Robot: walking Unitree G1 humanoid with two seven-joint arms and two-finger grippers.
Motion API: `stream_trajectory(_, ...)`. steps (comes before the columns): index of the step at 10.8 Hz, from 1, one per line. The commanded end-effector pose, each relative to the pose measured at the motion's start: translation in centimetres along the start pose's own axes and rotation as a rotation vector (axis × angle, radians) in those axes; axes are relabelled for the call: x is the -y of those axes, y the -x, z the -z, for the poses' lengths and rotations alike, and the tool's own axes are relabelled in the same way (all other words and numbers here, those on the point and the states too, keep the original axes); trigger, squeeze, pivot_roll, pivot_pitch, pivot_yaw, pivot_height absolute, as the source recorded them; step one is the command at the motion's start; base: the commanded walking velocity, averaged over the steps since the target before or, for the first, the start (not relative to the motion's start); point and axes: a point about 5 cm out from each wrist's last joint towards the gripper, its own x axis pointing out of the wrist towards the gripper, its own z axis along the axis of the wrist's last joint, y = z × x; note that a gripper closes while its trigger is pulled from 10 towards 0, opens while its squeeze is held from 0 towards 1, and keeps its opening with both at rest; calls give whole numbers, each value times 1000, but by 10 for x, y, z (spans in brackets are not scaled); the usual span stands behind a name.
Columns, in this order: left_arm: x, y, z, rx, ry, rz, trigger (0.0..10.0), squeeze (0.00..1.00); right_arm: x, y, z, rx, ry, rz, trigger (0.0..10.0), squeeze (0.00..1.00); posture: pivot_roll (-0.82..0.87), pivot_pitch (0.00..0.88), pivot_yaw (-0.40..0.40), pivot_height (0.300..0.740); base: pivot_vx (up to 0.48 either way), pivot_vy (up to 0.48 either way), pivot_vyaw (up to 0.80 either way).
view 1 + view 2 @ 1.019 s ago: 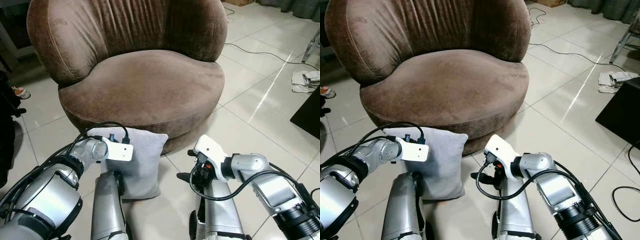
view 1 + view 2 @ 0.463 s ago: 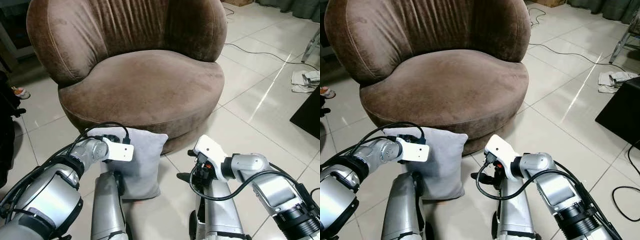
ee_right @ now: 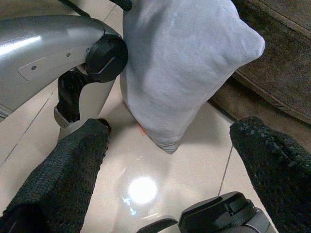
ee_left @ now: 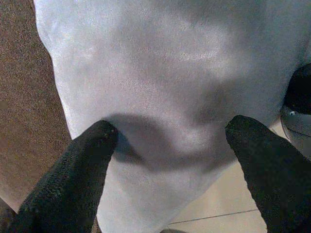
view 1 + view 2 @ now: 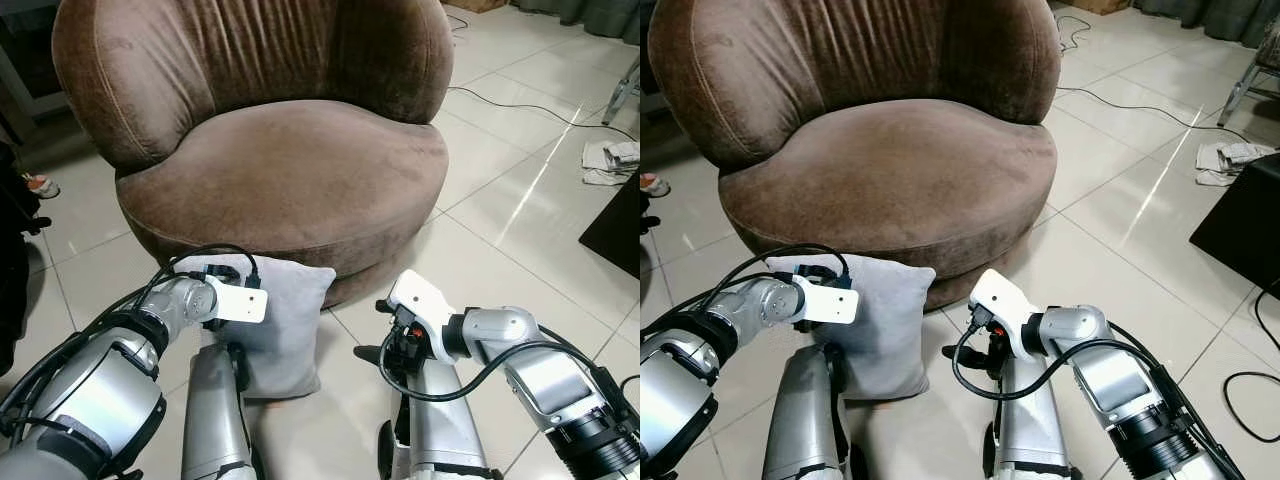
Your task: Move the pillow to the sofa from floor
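My left fingers have opened in the last second: my left end effector (image 4: pixel 167 141) now hovers spread at the grey velvet pillow (image 5: pixel 285 315), leaning on the brown armchair-sofa (image 5: pixel 290 170); right end effector (image 3: pixel 170 160) spread nearby.

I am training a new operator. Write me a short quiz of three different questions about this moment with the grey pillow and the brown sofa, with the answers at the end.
1. True or false: the pillow already lies on the seat of the sofa.
2. Which gripper is closest to the pillow? A) the left gripper B) the right gripper C) both equally close
3. Fill in: in the left wrist view, the two black fingers are spread ____ around the pillow's cloth.

Key
1. False. It stands on the tiled floor, leaning against the sofa's base.
2. A. Its fingers are at the pillow's surface; the right gripper is open and apart from it, above the floor.
3. Open.
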Motion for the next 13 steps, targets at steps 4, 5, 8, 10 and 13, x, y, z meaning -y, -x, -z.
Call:
stream_trajectory(4, -1, 1, 1, -14, -21, 8, 10000, 1000, 0, 1, 1, -9, 7, -7, 10000, 0, -166, 40, 24, 422, 0, 0, 0)
stream_trajectory(5, -1, 1, 1, -15, -22, 6, 10000, 1000, 0, 1, 1, -10, 7, -6, 10000, 0, -166, 35, 26, 422, 0, 0, 0)
stream_trajectory(8, -3, 1, 0, -7, 4, -5, 10000, 1000, -1, 1, 2, -12, 8, -5, 10000, 0, -166, 32, 26, 422, 0, 0, 0)
stream_trajectory(10, -6, 1, 1, -20, -5, -34, 10000, 0, -2, 1, 3, -13, 8, -7, 10000, 0, -166, 34, 28, 422, 0, 0, 0)
stream_trajectory(13, -35, 11, 10, -53, 134, -287, 10000, 0, -3, 1, 3, -13, 9, -6, 10000, 0, -174, 41, 32, 422, 0, 0, 0)
